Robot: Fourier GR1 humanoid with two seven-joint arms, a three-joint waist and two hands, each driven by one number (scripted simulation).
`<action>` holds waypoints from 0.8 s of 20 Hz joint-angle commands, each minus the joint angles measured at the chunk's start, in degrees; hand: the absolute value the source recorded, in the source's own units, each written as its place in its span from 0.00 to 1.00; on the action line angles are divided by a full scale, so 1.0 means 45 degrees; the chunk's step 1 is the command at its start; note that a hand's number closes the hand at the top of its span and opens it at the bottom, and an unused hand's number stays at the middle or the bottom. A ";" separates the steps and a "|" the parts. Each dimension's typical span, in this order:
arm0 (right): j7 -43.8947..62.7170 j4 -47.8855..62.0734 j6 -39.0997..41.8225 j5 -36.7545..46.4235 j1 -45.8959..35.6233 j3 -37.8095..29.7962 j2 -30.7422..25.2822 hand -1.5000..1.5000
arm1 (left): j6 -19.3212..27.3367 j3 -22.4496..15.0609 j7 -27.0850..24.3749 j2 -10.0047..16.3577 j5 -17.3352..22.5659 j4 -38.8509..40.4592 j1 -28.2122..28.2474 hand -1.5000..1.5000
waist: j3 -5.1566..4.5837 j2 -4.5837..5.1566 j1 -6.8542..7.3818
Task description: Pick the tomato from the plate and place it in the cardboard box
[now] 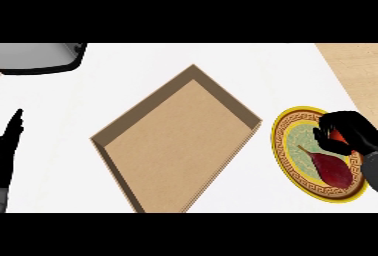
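1. The tomato [337, 135] is enclosed by the curled fingers of the right robot hand [354, 131], at the plate [275, 141].
2. The cardboard box [177, 140] is set just left of the plate on the table [133, 65].
3. The left robot hand [10, 142] is rested open at the left edge.

No legible text or labels anywhere

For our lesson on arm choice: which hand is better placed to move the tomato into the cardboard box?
The right. The right hand is over the plate, curled round the tomato, next to the cardboard box. The left hand rests open at the view's left edge, beyond the box.
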 commanded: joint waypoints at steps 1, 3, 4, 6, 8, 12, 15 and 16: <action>0.1960 -0.2249 -0.1201 -0.0037 0.0202 -0.0363 -0.0039 1.00 | 0.0300 -0.0046 -0.0223 -0.0356 -0.0094 0.0023 0.0350 0.50 | -0.0019 -0.0048 -0.0150; 0.2113 -0.3832 -0.1677 -0.0220 0.0076 -0.0527 0.0237 1.00 | 0.0115 0.0147 -0.0165 -0.0114 0.0014 0.0118 0.0250 0.50 | -0.0004 -0.0049 -0.0183; 0.2506 -0.4534 -0.1919 0.0188 0.0111 -0.0263 0.0196 1.00 | 0.0272 -0.0126 0.0038 -0.0238 -0.0176 -0.0376 0.0466 0.50 | 0.0022 -0.0061 0.0024; 0.3013 -0.6256 -0.1724 0.0093 0.0641 -0.0200 -0.0085 1.00 | 0.0190 0.0085 0.0000 -0.0027 -0.0120 -0.0312 0.0449 0.50 | 0.0025 -0.0061 -0.0143; 0.4270 -0.7835 -0.1289 0.0446 0.0480 0.0226 0.0016 1.00 | 0.0085 0.0078 0.0020 0.0017 -0.0112 -0.0361 0.0387 0.50 | 0.0014 -0.0029 -0.0023; 0.6836 -1.1135 0.0338 0.0481 0.0429 0.0715 -0.0118 1.00 | -0.0035 -0.0037 -0.0607 -0.0352 -0.0126 -0.0054 0.0374 0.50 | 0.0031 0.0189 0.0328; 0.9100 -1.3662 0.0658 0.0586 0.0657 0.1039 0.0483 1.00 | -0.0140 -0.0092 -0.0048 -0.0358 -0.0058 -0.0439 -0.0020 0.50 | 0.0060 0.0200 0.0380; 0.9860 -1.3993 0.1049 0.0469 0.0673 0.1007 0.0638 1.00 | -0.0317 -0.0015 -0.0339 -0.0301 0.0016 -0.0570 0.0228 0.50 | 0.0080 0.0308 0.0735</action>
